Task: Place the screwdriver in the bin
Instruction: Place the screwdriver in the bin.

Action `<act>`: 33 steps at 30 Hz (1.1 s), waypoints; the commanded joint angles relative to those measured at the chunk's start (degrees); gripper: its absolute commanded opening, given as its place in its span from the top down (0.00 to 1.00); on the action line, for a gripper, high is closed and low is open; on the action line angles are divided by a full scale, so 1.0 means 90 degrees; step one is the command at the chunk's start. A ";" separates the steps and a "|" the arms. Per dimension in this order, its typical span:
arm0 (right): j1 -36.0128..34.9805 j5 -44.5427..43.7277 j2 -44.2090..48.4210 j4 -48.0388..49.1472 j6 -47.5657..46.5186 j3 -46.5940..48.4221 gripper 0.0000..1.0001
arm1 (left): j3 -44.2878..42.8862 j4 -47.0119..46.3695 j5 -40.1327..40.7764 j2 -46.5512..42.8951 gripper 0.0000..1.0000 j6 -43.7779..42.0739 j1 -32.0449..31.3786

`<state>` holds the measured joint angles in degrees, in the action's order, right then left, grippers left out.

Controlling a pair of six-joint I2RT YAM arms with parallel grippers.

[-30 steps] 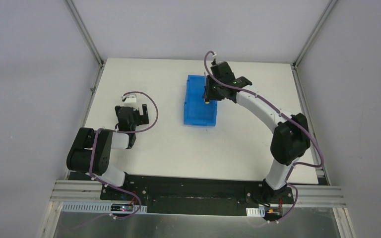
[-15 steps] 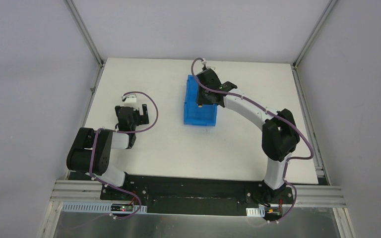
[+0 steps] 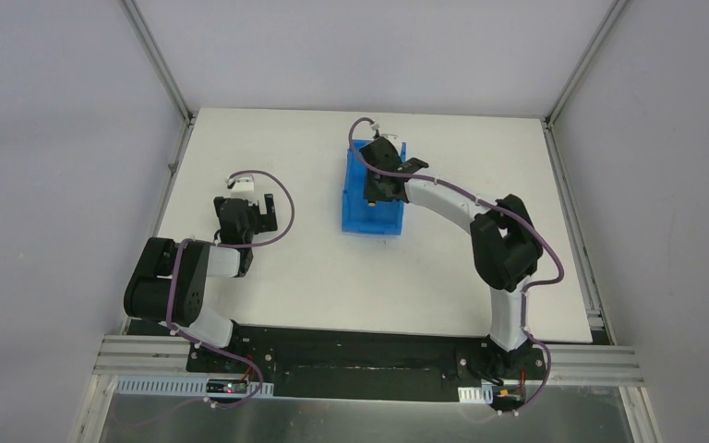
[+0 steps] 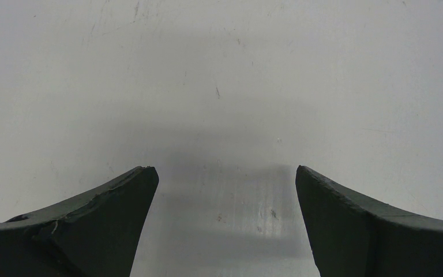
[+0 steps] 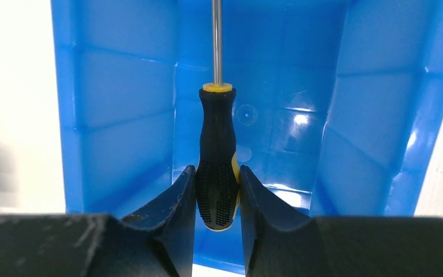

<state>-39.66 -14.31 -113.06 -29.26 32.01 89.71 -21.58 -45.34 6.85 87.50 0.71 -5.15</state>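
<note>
The blue bin (image 3: 360, 212) stands on the white table at the middle back. My right gripper (image 3: 374, 189) hangs over the bin and is shut on the screwdriver (image 5: 217, 156), gripping its black and yellow handle. In the right wrist view the thin metal shaft (image 5: 217, 40) points away over the bin's floor (image 5: 282, 133), and the right gripper (image 5: 218, 193) holds the handle near its butt. My left gripper (image 3: 246, 192) rests at the left of the table, far from the bin. In the left wrist view it (image 4: 225, 179) is open and empty above bare table.
The white table (image 3: 286, 268) is bordered by a metal frame and grey walls on the left, back and right. A purple cable loops above the left wrist (image 3: 272, 189).
My right gripper has moved left and slightly forward with the screwdriver, from the bin's right rim to over its inside. The left arm has not moved.
</note>
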 commanded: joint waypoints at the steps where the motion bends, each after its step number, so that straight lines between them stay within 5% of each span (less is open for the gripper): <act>1: -0.0065 -0.0150 -0.0126 0.0370 0.0169 -0.0014 0.85 | 0.0001 -0.0159 -0.0124 -0.0133 0.01 0.0039 0.0064; 25: -0.0095 -0.0244 -0.0857 0.0412 0.0496 0.0021 0.75 | 0.0006 -0.0157 -0.0124 -0.0134 0.01 0.0038 0.0063; 33: -0.0095 -0.0270 -0.0919 0.0330 0.0513 0.0078 0.60 | 0.0006 -0.0161 -0.0127 -0.0133 0.01 0.0038 0.0064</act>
<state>-40.18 -15.25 -120.95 -27.05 35.73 89.34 -21.58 -45.34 6.85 87.50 0.71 -5.15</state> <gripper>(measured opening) 0.354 0.992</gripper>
